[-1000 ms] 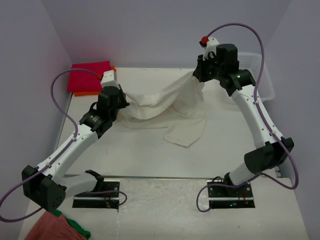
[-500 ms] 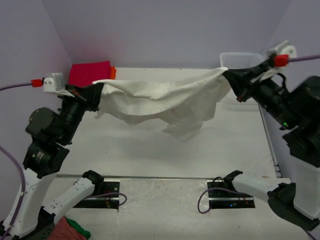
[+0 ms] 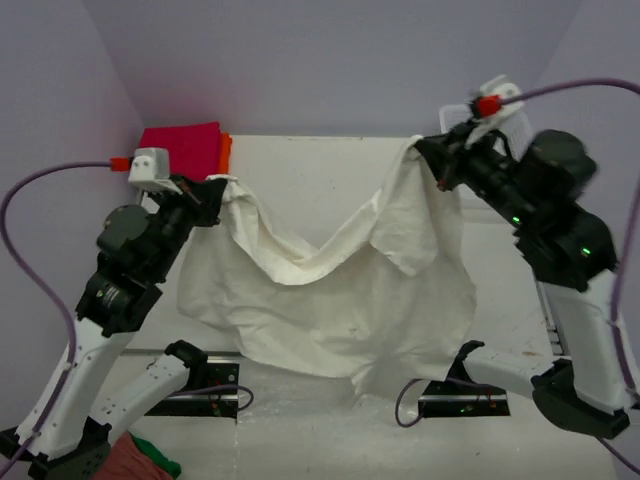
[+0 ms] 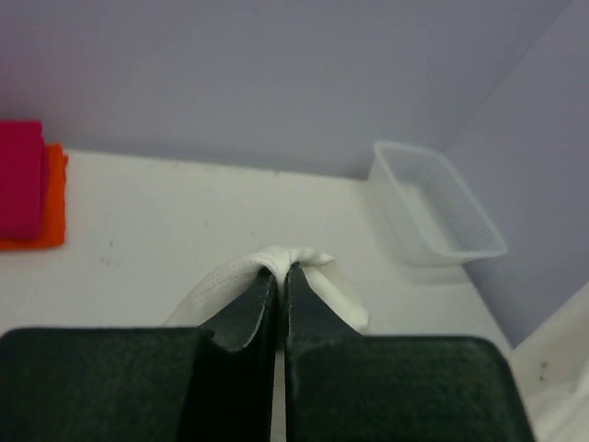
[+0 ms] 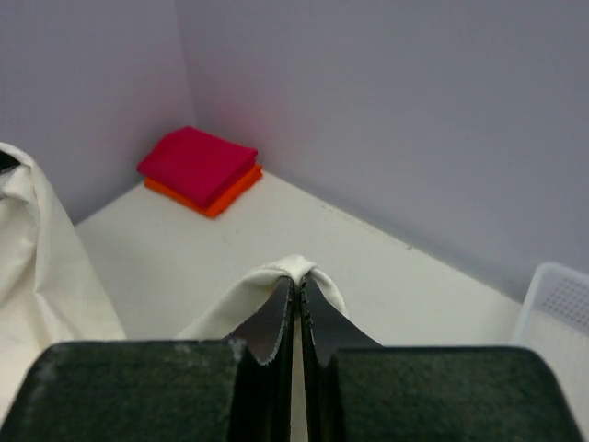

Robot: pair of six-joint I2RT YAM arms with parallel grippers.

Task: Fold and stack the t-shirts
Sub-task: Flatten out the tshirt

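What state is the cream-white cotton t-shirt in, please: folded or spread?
Spread out: the cream-white cotton t-shirt hangs unfolded between the left end effector and right end effector, each pinching it.

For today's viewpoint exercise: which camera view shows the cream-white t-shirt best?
Top external: the whole cream-white t-shirt hangs spread between the left hand and right hand. The wrist views show little beyond a pinched fold.

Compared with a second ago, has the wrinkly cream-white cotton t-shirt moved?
Yes. The cream-white cotton t-shirt was bunched mid-table; now it hangs spread out, its lower edge close to the black base plate at the near edge.
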